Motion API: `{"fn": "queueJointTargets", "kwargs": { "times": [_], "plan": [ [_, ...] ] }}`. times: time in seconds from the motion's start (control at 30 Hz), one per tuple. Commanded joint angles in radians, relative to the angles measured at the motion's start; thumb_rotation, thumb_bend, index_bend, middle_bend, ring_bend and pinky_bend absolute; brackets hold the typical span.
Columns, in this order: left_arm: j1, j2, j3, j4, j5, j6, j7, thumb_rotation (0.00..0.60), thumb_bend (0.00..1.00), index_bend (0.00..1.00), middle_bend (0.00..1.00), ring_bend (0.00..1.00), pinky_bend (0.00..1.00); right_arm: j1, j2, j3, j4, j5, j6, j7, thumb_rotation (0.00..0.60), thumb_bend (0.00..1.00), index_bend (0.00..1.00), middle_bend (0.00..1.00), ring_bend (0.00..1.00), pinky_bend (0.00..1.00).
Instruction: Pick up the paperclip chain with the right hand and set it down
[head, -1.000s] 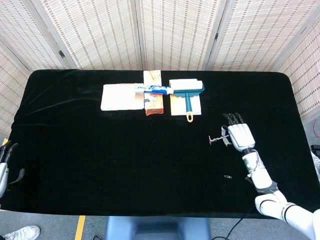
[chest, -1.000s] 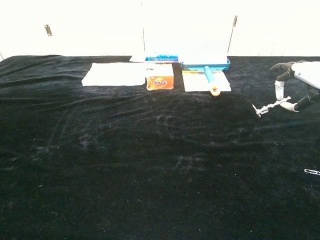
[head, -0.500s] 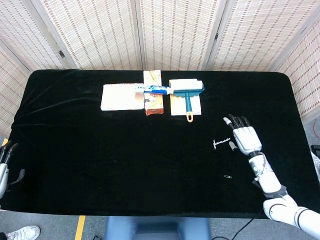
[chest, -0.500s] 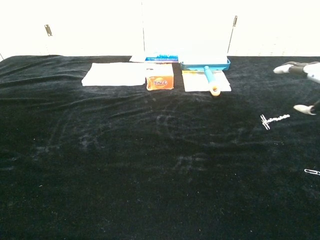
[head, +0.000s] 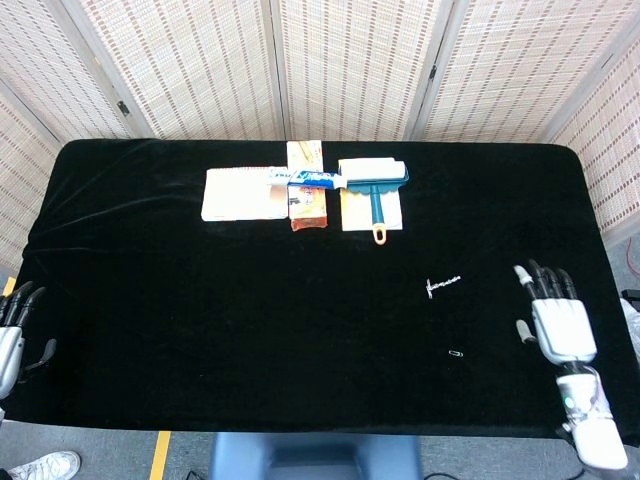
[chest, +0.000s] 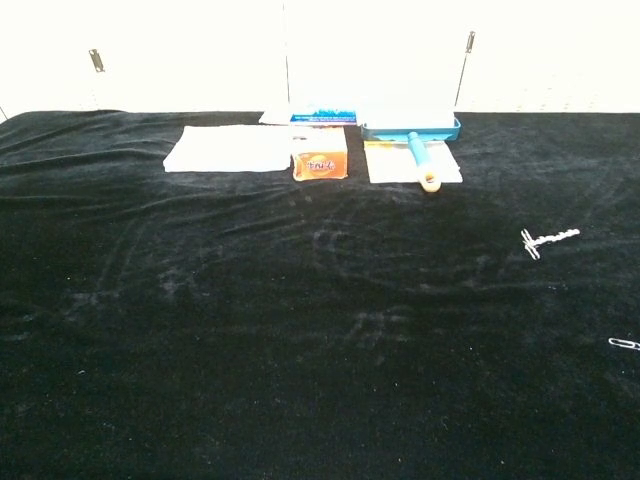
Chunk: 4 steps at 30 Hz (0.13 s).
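Head view: paperclip chain (head: 442, 286) lies flat on the black tablecloth (head: 200, 290), right of centre, nothing touching it. Right hand (head: 556, 322) sits well apart near the table's right edge, fingers spread, holding nothing. Left hand (head: 12, 335) at the far left edge, fingers apart, idle. Judged: chain set down; task looks essentially complete. Single loose paperclip (head: 456, 352) lies nearby.

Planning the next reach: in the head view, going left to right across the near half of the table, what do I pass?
Left hand at the table's left edge → paperclip chain → single loose paperclip → right hand, open, apart from the chain.
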Motion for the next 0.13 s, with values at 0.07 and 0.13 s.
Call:
{"fn": "queueJointTargets", "kwargs": {
  "times": [0.07,0.13],
  "plan": [
    [0.009,0.0,0.004,-0.004,0.011,0.022,0.0,0.6,0.49,0.0,0.02,0.0,0.0,-0.049,0.006,-0.032,-0.013,-0.08,0.056,0.026,0.6,0.39,0.0,0.0,0.0,0.0],
    [0.012,-0.003,0.006,-0.007,0.014,0.029,0.007,0.6,0.49,0.0,0.02,0.0,0.0,-0.056,0.007,-0.038,-0.014,-0.103,0.065,0.031,0.6,0.39,0.0,0.0,0.0,0.0]
  ]
}}
